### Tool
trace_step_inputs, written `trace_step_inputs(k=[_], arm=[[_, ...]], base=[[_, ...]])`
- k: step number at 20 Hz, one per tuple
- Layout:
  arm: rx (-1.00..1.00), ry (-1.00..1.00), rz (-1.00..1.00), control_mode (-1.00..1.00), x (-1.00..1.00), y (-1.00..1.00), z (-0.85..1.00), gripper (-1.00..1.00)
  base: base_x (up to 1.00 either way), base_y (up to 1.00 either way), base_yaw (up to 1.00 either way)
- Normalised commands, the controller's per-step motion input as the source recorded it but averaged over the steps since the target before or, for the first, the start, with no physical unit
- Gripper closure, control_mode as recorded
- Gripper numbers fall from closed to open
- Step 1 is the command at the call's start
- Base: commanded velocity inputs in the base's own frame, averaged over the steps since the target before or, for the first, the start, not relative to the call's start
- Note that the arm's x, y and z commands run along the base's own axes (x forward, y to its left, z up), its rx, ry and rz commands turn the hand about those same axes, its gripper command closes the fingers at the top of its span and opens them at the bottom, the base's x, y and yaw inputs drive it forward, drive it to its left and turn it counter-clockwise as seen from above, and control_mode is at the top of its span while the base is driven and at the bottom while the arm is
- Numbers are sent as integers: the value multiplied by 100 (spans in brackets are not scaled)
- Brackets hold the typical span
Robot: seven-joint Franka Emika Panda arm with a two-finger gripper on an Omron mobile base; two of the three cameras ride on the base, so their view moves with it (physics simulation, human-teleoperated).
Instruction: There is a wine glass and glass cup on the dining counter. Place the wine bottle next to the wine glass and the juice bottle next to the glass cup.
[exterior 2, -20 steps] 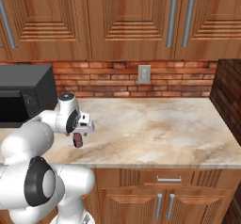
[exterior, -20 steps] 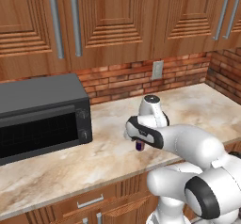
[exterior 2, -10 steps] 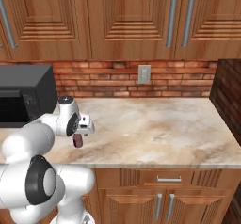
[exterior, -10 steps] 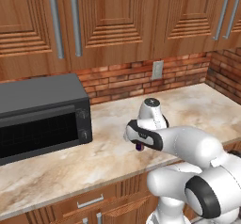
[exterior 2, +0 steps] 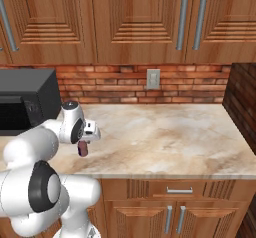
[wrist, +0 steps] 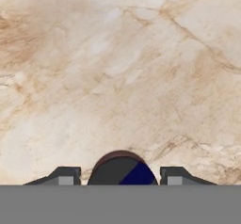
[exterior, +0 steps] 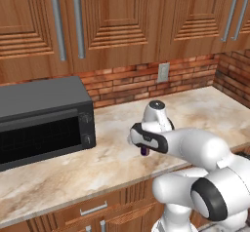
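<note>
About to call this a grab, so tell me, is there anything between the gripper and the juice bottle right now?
Nothing visible does. In the hand view the juice bottle sits directly between the two fingertips of the gripper, above bare counter.

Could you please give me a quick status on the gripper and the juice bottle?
Gripper low over the wall counter, jaws either side of the juice bottle; grip unconfirmed. Microwave beside it, not in the way.

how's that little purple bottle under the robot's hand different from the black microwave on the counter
The juice bottle is small and dark purple; the microwave is big, boxy and black. The bottle sits out near the counter's front edge, while the microwave stands back by the brick wall. The bottle lies between the gripper's fingers; the microwave has nothing at it. Both rest on the same marbled counter.
</note>
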Motion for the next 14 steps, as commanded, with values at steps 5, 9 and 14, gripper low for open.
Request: trace_step_inputs(k=[5, 9, 14], arm=[[0, 0, 0, -100, -4, 0, -5, 100], [0, -9, 0, -100, -24, 0, 9, 100], [0, -3, 1, -100, -29, 0, 45, 100]], base=[[0, 0, 0], [0, 0, 0], [0, 0, 0]])
